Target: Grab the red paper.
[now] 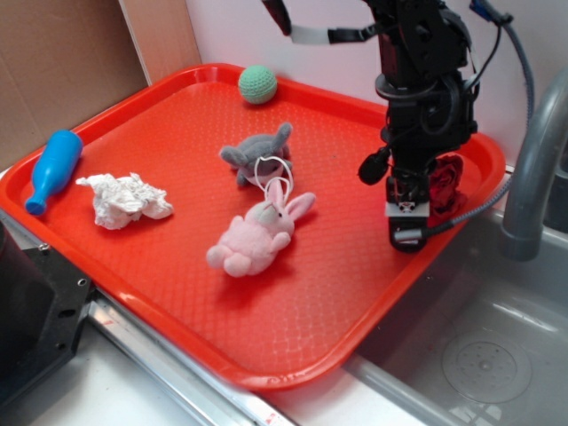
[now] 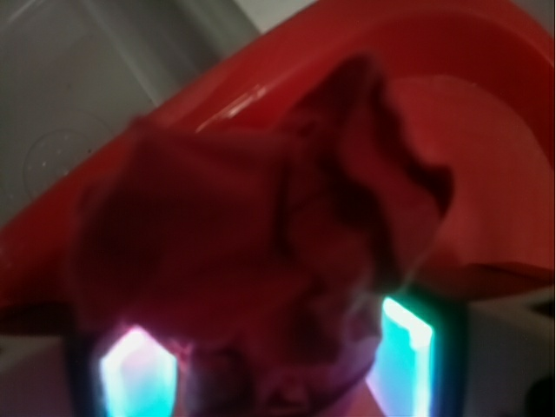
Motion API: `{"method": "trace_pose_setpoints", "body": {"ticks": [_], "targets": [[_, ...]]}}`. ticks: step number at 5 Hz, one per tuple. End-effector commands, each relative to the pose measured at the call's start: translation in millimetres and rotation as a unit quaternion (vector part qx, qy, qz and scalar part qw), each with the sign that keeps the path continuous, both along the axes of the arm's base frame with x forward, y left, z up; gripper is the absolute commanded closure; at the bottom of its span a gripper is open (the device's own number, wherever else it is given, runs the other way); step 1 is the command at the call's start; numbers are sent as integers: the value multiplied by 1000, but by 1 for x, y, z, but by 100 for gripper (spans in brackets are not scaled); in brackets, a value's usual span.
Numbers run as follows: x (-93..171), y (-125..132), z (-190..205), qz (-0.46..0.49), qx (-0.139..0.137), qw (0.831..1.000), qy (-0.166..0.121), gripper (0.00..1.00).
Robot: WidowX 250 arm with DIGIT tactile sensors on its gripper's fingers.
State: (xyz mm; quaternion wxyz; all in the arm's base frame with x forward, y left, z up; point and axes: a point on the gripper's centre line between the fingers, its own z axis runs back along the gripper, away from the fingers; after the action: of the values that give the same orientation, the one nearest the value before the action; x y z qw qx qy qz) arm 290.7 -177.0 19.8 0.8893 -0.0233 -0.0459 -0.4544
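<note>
The red paper [image 1: 446, 182] is a dark crimson crumpled ball at the right rim of the orange-red tray [image 1: 177, 293]. My gripper [image 1: 415, 224] points down right in front of it, low over the tray. In the wrist view the red paper [image 2: 261, 243] fills most of the frame, blurred and very near. It sits between the two glowing fingers [image 2: 139, 375] and presses against both. My gripper [image 2: 274, 369] is shut on it. The paper's underside and the fingertips are hidden.
On the tray lie a pink plush rabbit [image 1: 256, 237], a grey plush animal [image 1: 257, 151], a white crumpled paper ball [image 1: 122, 200], a blue bottle [image 1: 53, 169] and a green knitted ball [image 1: 257, 84]. A steel sink [image 1: 479, 355] with a faucet [image 1: 537, 169] lies right.
</note>
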Motion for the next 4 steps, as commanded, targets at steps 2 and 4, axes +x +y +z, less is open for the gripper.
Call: {"method": "trace_pose_setpoints", "body": {"ticks": [2, 4], "targets": [[-27, 36, 69, 109, -43, 991, -64, 100], [-77, 96, 138, 306, 1, 952, -35, 100]]}}
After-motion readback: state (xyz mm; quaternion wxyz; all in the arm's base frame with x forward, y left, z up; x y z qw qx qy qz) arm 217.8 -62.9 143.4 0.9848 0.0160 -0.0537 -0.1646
